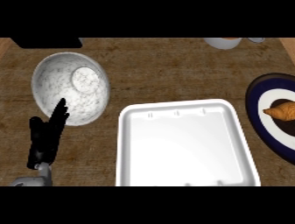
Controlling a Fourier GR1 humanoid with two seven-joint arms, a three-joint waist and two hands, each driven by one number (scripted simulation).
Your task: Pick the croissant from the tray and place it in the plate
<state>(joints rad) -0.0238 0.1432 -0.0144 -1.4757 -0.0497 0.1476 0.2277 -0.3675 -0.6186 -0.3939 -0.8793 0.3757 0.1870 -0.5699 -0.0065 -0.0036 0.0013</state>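
Note:
A golden-brown croissant lies on the dark brown centre of a round plate with a dark blue rim, at the right edge of the counter. The white rectangular tray sits in the lower middle and holds nothing. My left hand stands at the lower left with its fingers straight and pointing up, beside a speckled bowl, holding nothing. My right hand does not show in the head view.
A grey speckled bowl stands at the upper left, just above my left hand. A white cup and a black object sit along the far edge. The counter is dark wood with lighter wooden strips at both sides.

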